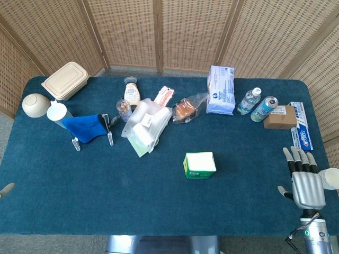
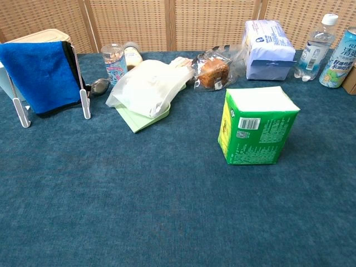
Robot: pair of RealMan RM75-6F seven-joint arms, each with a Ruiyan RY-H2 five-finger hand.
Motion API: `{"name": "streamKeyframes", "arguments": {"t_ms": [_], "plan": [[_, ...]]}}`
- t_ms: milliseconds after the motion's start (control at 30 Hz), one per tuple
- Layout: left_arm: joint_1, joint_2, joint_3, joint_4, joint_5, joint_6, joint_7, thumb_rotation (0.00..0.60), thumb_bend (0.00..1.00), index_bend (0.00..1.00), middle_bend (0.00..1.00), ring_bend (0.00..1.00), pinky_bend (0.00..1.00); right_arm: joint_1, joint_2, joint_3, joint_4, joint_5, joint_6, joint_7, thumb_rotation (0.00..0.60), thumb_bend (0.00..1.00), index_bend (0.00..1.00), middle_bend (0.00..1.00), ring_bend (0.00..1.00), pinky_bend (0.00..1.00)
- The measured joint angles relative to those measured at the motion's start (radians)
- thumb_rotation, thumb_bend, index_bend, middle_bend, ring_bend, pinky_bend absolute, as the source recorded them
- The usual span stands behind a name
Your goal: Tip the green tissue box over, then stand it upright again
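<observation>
Near the right edge of the worktop (image 1: 63, 201), the right hand (image 1: 306, 182) hovers palm down with its fingers (image 1: 300, 159) straight, slightly apart and holding nothing. Just beyond the fingertips lies a toothpaste box (image 1: 302, 129), with a small brown carton (image 1: 279, 117) beside it. Well to the left of the fingers, the green tissue box (image 2: 256, 125) stands alone on the blue cloth, white top facing up. Farther off behind it are a purple-white tissue pack (image 1: 221, 90), a water bottle (image 1: 249, 100) and a drink can (image 1: 263, 109). At the far left edge only a tip of the left hand (image 1: 6, 189) shows; whether its fingers are apart or together cannot be told.
</observation>
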Motion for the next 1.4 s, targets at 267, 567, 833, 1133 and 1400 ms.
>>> {"name": "streamKeyframes", "arguments": {"t_ms": [267,567,833,1133,1400], "plan": [[0.001,0.003,0.004,-0.008,0.013,-0.002,0.003,0.600,0.09,0.00,0.00,0.00,0.00,0.002,0.002,-0.004,-0.003,-0.009,-0.005,0.008,0.600,0.00,0.00,0.00,0.00,0.00],[0.007,0.008,0.005,-0.019,0.018,0.007,0.004,0.600,0.09,0.00,0.00,0.00,0.00,0.041,0.016,-0.006,-0.083,-0.044,-0.053,0.002,0.600,0.00,0.00,0.00,0.00,0.00],[0.009,0.010,0.005,-0.023,0.011,0.006,0.004,0.600,0.09,0.00,0.00,0.00,0.00,0.138,0.052,0.018,-0.260,-0.003,-0.204,-0.118,0.600,0.00,0.00,0.00,0.00,0.00],[0.005,0.010,0.002,-0.019,0.000,-0.006,0.003,0.600,0.09,0.00,0.00,0.00,0.00,0.260,0.044,0.068,-0.408,0.160,-0.314,-0.323,0.600,0.00,0.00,0.00,0.00,0.00],[0.004,0.011,0.001,-0.014,-0.004,-0.008,-0.004,0.600,0.09,0.00,0.00,0.00,0.00,0.396,-0.026,0.108,-0.472,0.423,-0.349,-0.529,0.600,0.00,0.00,0.00,0.00,0.00]]}}
